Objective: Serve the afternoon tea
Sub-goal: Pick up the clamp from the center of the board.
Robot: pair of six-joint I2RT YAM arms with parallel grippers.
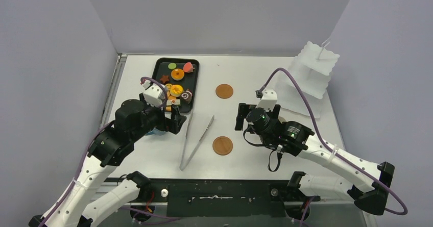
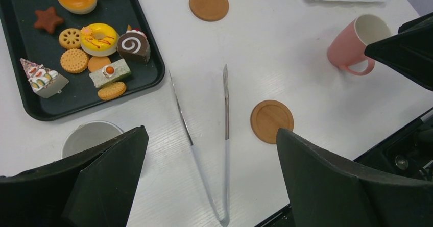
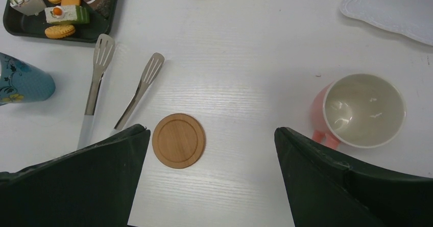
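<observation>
L gripper (image 2: pixel 212 181) and R gripper (image 3: pixel 212 181) are pictured spread wide, nothing held. Pastries (image 2: pixel 98 38) are kept on tray (image 2: pixel 76 100) at table's (image 1: pixel 240 79) far-left corner (pink cup (image 3: pixel 365 109) by R gripper, blue cup (image 3: pixel 23 81) by L).

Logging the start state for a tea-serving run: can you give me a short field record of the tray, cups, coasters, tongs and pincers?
pastries: on black tray, far left
tongs: flat on table, ungripped
coasters: near coaster, far coaster, both bare
pink cup: upright on table, right of near coaster
blue cup: on table beside tray's near edge
left pincer: open, empty
right pincer: open, empty
</observation>
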